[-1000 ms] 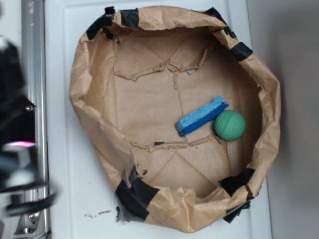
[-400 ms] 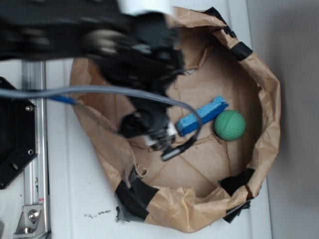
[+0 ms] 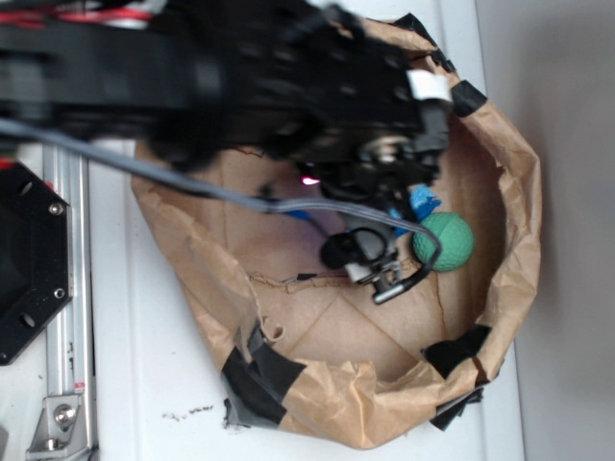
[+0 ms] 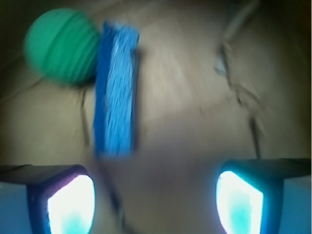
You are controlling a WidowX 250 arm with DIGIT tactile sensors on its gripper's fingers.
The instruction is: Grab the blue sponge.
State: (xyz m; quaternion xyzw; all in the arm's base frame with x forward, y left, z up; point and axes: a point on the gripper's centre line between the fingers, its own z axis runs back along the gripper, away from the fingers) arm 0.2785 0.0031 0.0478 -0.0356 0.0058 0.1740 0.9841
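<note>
The blue sponge [image 4: 117, 87] lies flat on the brown paper floor, and one end touches the green ball [image 4: 61, 46]. In the wrist view my gripper [image 4: 156, 204] is open. Its two lit fingertips [image 4: 73, 204] stand wide apart with only paper between them. The sponge sits ahead of the gap and a little to its left. In the exterior view the black arm [image 3: 288, 86] covers most of the sponge [image 3: 424, 202]; only a blue tip shows beside the ball [image 3: 444, 240]. The fingers are only partly hidden under the arm there.
A brown paper liner with a crumpled raised rim [image 3: 519, 192] and black tape patches [image 3: 259, 370] encloses the work area. A grey cable [image 3: 192, 178] trails from the arm. An aluminium rail [image 3: 67, 288] runs along the left.
The arm has swung in from the left and further right across the paper basin, now covering most of the sponge. Sponge and ball have stayed in place.
</note>
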